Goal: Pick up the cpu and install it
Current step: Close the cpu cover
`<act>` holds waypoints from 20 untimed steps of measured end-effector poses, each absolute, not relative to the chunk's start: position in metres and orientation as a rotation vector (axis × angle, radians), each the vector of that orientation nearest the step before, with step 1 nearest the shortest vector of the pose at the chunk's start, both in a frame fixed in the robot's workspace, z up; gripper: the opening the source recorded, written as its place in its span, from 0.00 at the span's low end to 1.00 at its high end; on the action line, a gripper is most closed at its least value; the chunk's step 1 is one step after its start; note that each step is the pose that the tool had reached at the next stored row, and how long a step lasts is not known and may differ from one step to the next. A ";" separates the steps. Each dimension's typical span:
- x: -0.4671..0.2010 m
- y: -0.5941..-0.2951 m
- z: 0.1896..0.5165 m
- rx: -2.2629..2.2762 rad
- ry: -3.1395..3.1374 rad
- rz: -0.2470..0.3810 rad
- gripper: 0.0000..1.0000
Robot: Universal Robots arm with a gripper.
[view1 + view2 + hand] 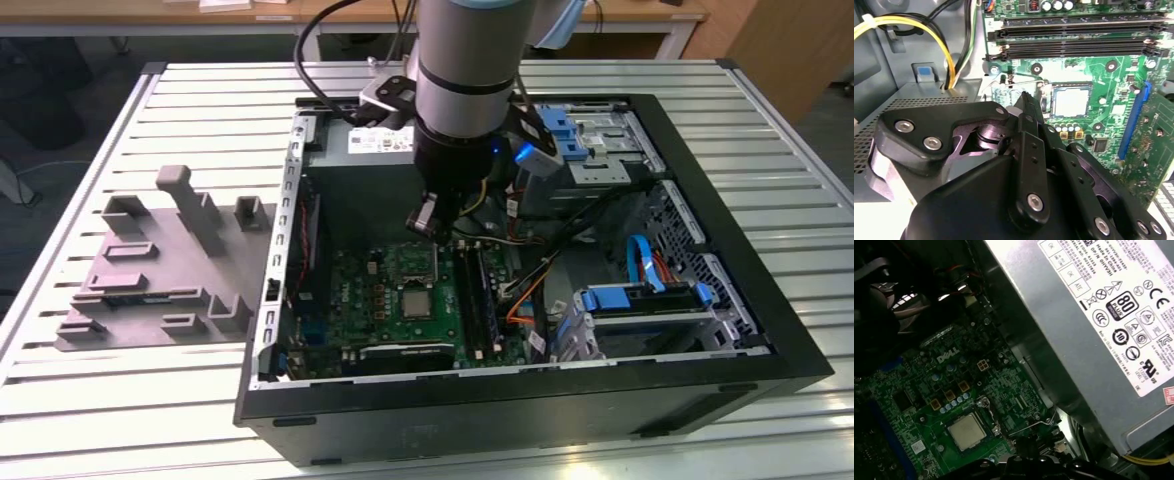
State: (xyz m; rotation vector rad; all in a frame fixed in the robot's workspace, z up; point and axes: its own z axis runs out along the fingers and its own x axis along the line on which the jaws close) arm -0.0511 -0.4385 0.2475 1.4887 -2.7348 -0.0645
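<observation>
The cpu (1072, 101) lies flat in its socket on the green motherboard (1106, 80) inside the open computer case (747, 240); it also shows in the first wrist view (965, 432) and in the exterior view (416, 303). It sits level and square within the socket frame, with no corner visibly riding up, so the placing seems done and the step in hand is judged to be the arm clearing away or checking the seat. To do this well, the arm needs to stay straight above the board and clear of the thin wire retention lever (1039, 423) beside the socket, the memory slots (1079, 42) and the yellow and black cables (929, 30) near the power supply (1094, 320). Any sideways brush against the chip could shift it on the contacts beneath.

The chip is a small, thin square with a pale silver-grey metal top that reflects the light dully, and a lighter rim showing around that top. Its face looks smooth and unmarked from here, though fine detail is hard to make out.

The gripper (1026, 107) hangs above the board, near the socket but apart from the chip. Its dark fingers (1029, 150) carry nothing; their tips lie close together in the second wrist view, and the gripper is fully shut. In the exterior view the arm (465, 70) stands over the case near the grey power supply.
</observation>
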 end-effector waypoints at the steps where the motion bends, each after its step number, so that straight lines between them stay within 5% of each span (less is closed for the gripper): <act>1: -0.051 -0.439 0.247 1.489 -2.734 -0.062 0.11; 20: -0.051 -0.445 0.247 1.492 -2.729 -0.053 0.11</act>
